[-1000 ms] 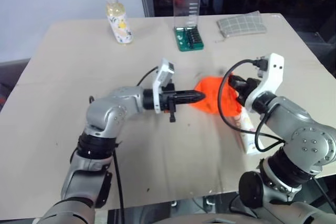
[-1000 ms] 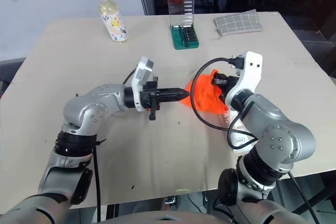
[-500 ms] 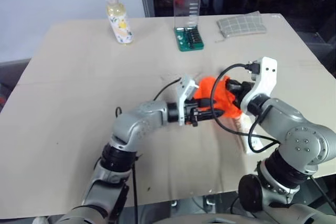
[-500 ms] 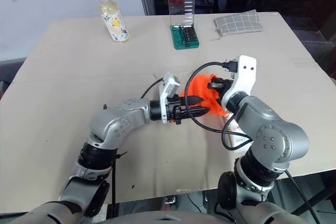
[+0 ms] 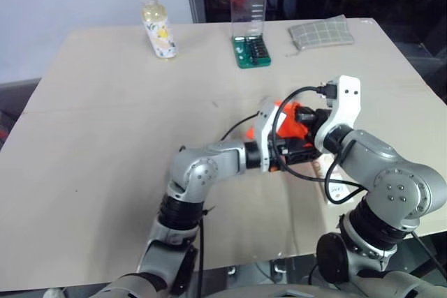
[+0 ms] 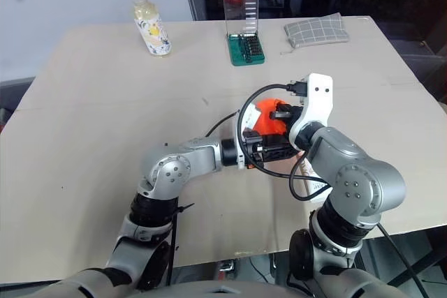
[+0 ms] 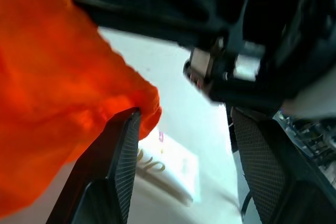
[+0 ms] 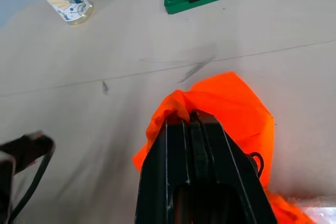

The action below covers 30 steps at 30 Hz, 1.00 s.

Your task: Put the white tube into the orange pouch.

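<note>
Our right pincer (image 8: 195, 121) was clamped shut on a fold of the orange pouch (image 8: 231, 103) in the right wrist view, lifting that fabric off the table (image 8: 105, 129).

Through the left wrist view, our left pincer (image 7: 184, 156) stood partly open, one finger (image 7: 123, 145) touching the pouch's hanging edge, nothing gripped. Beyond lay the white tube (image 7: 168, 169), flat on the table.

From the head views, both pincers met over the pouch near the table's right edge, the tube just beside it towards the near right corner. We judged the mouth not yet opened and the tube still to be picked up and put in.
</note>
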Each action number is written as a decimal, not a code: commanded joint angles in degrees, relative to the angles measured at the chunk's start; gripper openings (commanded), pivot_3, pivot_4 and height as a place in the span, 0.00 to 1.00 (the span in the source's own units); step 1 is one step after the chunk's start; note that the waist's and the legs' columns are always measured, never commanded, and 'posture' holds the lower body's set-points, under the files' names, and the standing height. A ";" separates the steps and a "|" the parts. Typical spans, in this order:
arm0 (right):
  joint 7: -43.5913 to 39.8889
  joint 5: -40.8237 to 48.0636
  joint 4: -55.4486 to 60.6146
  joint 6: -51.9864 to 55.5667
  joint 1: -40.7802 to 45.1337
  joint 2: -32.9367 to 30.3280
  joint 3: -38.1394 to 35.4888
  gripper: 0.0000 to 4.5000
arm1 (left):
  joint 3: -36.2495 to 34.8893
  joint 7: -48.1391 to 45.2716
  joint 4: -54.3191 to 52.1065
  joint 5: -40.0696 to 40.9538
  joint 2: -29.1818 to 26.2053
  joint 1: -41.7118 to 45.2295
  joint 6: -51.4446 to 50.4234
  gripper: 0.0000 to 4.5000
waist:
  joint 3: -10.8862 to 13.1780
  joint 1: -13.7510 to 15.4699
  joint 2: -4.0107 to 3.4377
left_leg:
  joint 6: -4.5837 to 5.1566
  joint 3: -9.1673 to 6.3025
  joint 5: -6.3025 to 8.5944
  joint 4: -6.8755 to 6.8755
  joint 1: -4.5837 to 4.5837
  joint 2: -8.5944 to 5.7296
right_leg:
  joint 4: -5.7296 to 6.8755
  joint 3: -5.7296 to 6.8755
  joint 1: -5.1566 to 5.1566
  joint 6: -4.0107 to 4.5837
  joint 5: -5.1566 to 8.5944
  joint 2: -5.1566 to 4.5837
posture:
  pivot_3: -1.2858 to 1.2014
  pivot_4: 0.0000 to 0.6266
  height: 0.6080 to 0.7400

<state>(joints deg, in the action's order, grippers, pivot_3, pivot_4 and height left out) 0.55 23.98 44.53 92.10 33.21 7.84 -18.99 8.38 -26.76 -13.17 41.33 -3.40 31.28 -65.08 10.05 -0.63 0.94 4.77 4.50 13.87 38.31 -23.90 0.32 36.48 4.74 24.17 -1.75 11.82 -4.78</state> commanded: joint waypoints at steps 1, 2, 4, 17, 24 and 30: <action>-0.11 0.33 2.77 -0.08 0.34 5.24 0.19 0.00 | -2.59 3.80 0.63 1.14 2.19 0.95 -2.77 0.62 | 0.00 0.00 0.00 | 0.00 0.00 0.00 0.00 0.00 0.00 | 0.00 0.00 0.00 0.00 0.00 0.00 | 0.52 0.24 1.00; -0.10 0.31 2.90 0.00 0.36 5.30 0.15 0.00 | -3.16 4.78 0.86 1.18 2.62 1.05 -3.60 0.62 | 0.00 0.00 0.00 | 0.00 0.00 0.00 0.00 0.00 0.00 | -0.01 0.00 0.00 0.00 0.00 0.00 | 0.52 0.24 1.00; -0.08 0.26 3.15 0.04 0.27 5.27 0.07 0.00 | -4.45 6.69 1.10 1.56 3.44 1.19 -5.79 0.62 | 0.00 0.00 0.00 | 0.00 -0.01 0.00 -0.01 -0.01 0.00 | -0.02 0.00 0.00 0.00 0.00 0.00 | 0.52 0.24 1.00; -0.19 -0.11 3.89 -0.09 -0.06 4.68 0.01 0.00 | -8.52 10.68 3.17 1.67 6.55 2.50 -8.04 0.46 | 0.00 0.04 0.00 | 0.00 -0.04 0.01 -0.03 -0.04 0.00 | -0.08 0.02 0.00 0.00 0.00 -0.02 | 0.52 0.24 1.00; -0.27 -0.71 4.38 0.11 0.06 4.45 -0.73 0.00 | -8.43 8.95 0.76 2.75 2.53 1.51 -10.16 0.02 | 0.00 0.00 0.00 | -0.01 -0.04 0.00 -0.04 -0.06 0.01 | -0.08 0.03 0.02 0.01 0.00 -0.10 | 0.52 0.24 1.00; -0.85 -0.41 5.78 0.40 -1.49 3.25 -1.67 0.00 | -10.19 5.58 -3.09 5.99 -3.25 1.39 -12.03 0.02 | 0.00 0.01 0.00 | -0.03 -0.06 0.01 -0.06 -0.09 0.01 | -0.12 0.06 0.05 0.02 0.00 -0.17 | 0.52 0.24 1.00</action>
<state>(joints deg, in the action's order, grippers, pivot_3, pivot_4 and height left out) 0.22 23.12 47.42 92.14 32.44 7.89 -19.76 -0.50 -19.64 -12.97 45.10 -6.20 32.38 -76.45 10.05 -0.61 0.93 4.74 4.44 13.88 38.22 -24.00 0.33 36.33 4.80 24.23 -1.74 11.82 -4.98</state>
